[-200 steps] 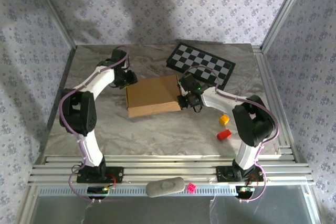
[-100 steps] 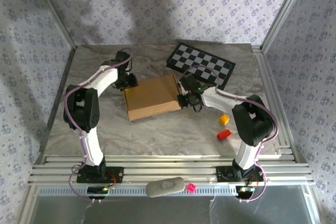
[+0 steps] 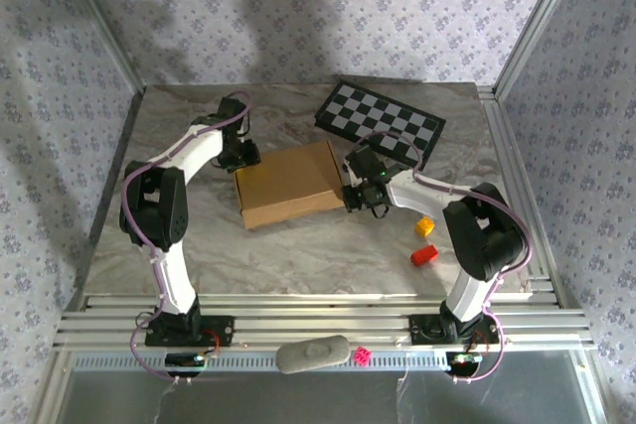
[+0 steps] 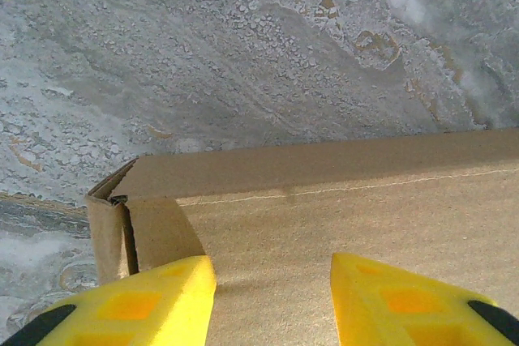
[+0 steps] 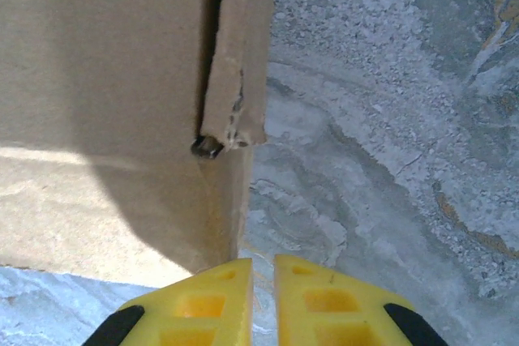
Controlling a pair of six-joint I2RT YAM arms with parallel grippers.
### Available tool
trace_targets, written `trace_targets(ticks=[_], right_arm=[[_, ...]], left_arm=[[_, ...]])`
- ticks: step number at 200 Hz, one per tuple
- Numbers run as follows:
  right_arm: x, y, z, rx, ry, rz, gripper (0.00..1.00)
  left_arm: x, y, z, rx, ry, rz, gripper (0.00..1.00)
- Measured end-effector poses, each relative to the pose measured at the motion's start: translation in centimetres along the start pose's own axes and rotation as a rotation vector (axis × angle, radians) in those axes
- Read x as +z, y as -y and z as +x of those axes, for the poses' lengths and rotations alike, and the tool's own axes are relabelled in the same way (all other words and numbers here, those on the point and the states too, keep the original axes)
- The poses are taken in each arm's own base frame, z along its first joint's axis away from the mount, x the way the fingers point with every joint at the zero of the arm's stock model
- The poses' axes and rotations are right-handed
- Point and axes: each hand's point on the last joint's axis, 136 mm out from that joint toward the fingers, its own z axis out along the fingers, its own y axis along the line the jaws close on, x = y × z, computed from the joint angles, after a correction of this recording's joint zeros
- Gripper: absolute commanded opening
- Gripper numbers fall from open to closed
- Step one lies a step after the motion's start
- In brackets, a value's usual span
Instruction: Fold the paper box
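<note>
The paper box (image 3: 288, 186) lies closed and flat in the middle of the table, plain brown cardboard. My left gripper (image 3: 241, 154) is at its far left corner. In the left wrist view its yellow fingers (image 4: 154, 293) stand open just above the box top (image 4: 349, 224), beside the tucked corner flap (image 4: 109, 224). My right gripper (image 3: 356, 193) is at the box's right side. In the right wrist view it (image 5: 263, 281) is shut with nothing in it, on the table just off the box's side wall (image 5: 105, 79), below a frayed flap edge (image 5: 239, 62).
A black-and-white checkered board (image 3: 381, 124) lies at the back right, close behind the right arm. An orange block (image 3: 425, 226) and a red block (image 3: 424, 255) sit to the right of the box. The marble table (image 3: 189, 235) has free room at the front left.
The left gripper has stayed at the box's far left corner and the box has turned slightly. The right gripper has slid a little nearer along the box's right side.
</note>
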Motion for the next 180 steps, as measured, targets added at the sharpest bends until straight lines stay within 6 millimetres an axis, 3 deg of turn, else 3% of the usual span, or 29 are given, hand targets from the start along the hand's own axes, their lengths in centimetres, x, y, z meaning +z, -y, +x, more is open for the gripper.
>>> trace_targets(ticks=[47, 129, 180], right_arm=[[2.1, 0.4, -1.0, 0.046, -0.023, 0.010, 0.11], [3.5, 1.3, -4.3, 0.223, 0.019, -0.005, 0.11], [4.6, 1.4, -6.7, 0.326, 0.048, -0.019, 0.11]], left_arm=[[0.0, -0.1, 0.1, 0.000, 0.000, 0.001, 0.43], [-0.2, -0.4, 0.5, -0.002, 0.003, 0.001, 0.42], [-0.8, -1.5, 2.2, -0.025, 0.003, 0.000, 0.42]])
